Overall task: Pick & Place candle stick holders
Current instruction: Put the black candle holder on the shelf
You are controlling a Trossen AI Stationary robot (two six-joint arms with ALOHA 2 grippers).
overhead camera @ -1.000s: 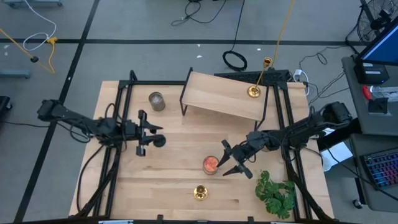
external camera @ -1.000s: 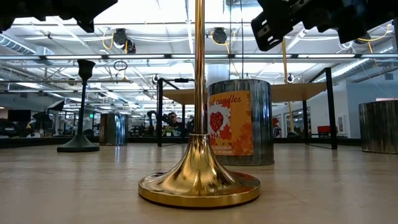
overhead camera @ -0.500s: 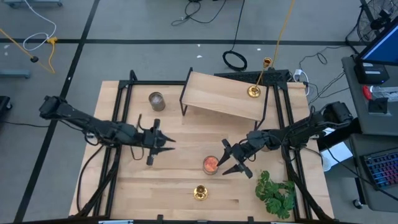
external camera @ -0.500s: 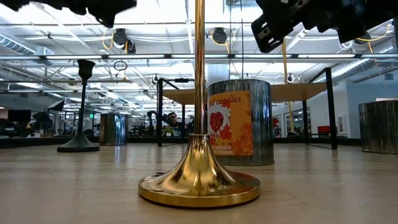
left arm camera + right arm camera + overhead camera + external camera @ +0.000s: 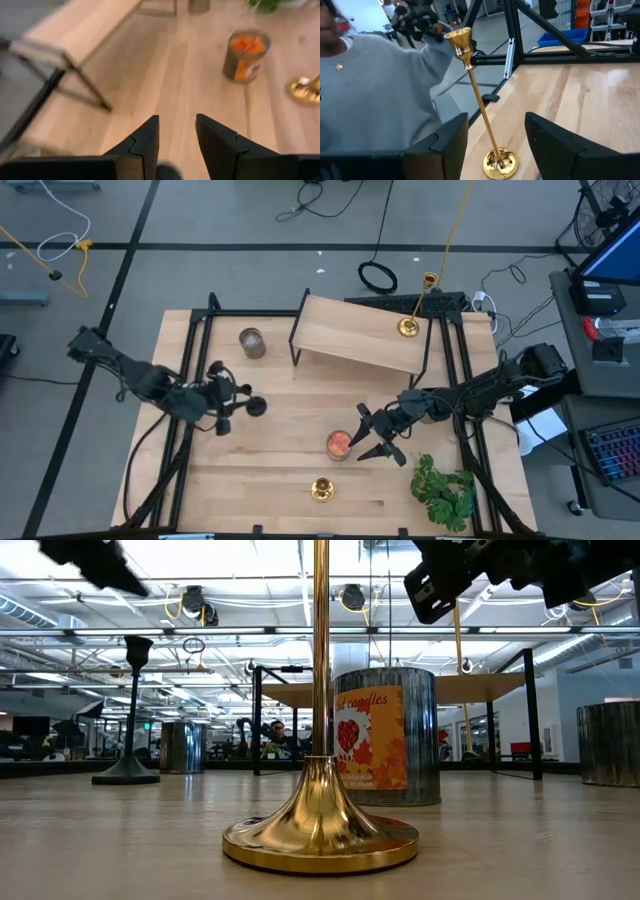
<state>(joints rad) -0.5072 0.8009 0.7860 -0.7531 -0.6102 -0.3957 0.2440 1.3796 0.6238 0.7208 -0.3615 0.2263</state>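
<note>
Pale wooden planks form the surface (image 5: 290,470), framed by black rails, with a raised wooden shelf (image 5: 355,332) at its far side. One gold candle stick holder (image 5: 321,490) stands upright near the front edge, probably awaiting pickup. A second gold holder (image 5: 409,326) stands on the shelf, seemingly already placed. A black holder (image 5: 256,406) stands on the surface just beside the left gripper (image 5: 222,396).

The left gripper is seen above the surface; its fingers (image 5: 145,142) are parted a little way and nothing is held between them. The right gripper (image 5: 374,437) is poised at mid surface, its fingers partly open and empty, aimed toward the front gold holder as if lined up for a grasp.

Next to the right gripper stands a metal candle tin (image 5: 385,736) with an orange label; the word "candles" can be read, and smaller print is illegible. A plain tin (image 5: 251,342) and a green leafy plant (image 5: 442,490) are also present.
</note>
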